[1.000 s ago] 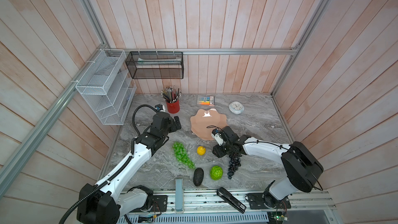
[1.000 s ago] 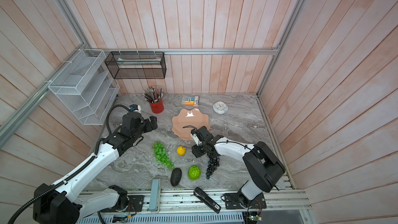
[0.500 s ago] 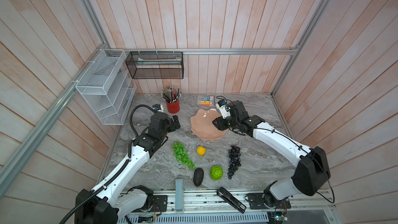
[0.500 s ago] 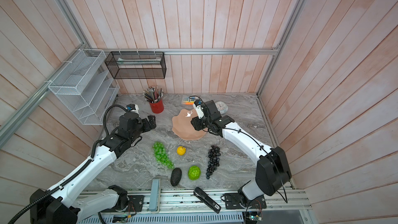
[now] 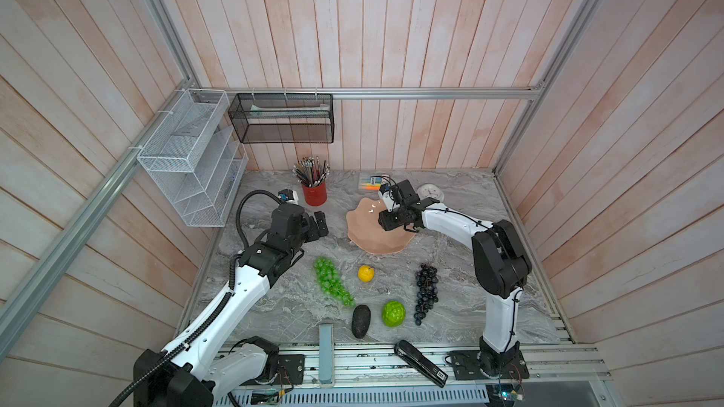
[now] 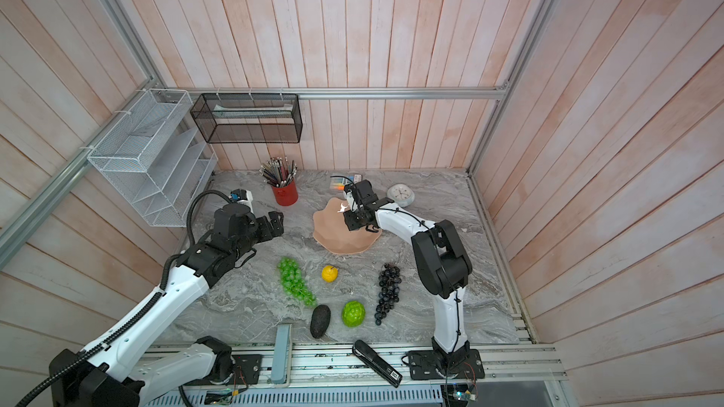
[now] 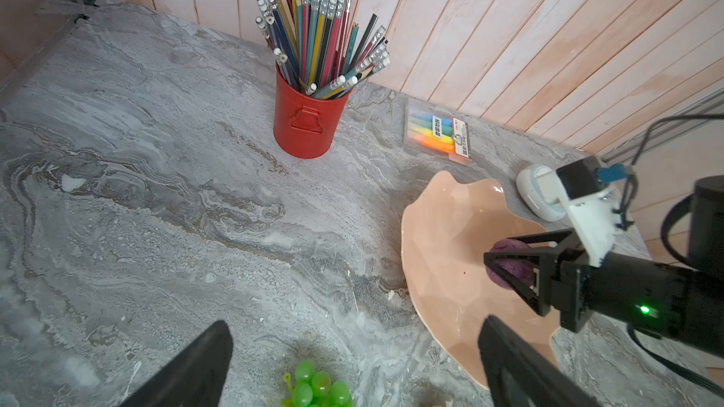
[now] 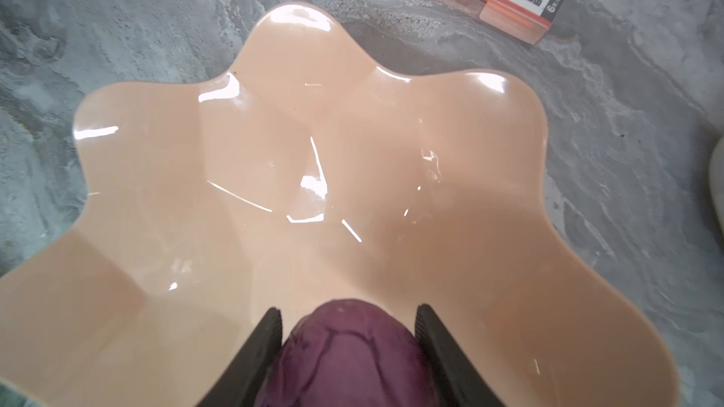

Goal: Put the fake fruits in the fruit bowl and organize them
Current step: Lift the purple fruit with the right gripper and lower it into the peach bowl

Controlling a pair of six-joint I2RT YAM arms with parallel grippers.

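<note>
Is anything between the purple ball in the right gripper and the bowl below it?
Nothing visible. The purple ball, clamped in the right gripper, hangs over the bowl's bare inside; nothing else shows in it.

on your marble table [image 5: 450,268] sat a pink bowl [image 5: 364,237], a red pencil cup [image 5: 314,194], a marker pack [image 5: 370,182] and a clock [image 5: 431,191] at the back; green grapes [image 5: 331,281], yellow ball [image 5: 365,273], dark grapes [image 5: 426,291], bumpy green ball [image 5: 393,313] and avocado [image 5: 361,321] lay in front.

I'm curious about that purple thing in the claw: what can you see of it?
The purple ball is small, round and dull dark purple, with faint vein-like creases, and looks like plastic. The right gripper holds it between two black fingers, over the pink bowl. Whether it touches the bowl cannot be told.
</note>
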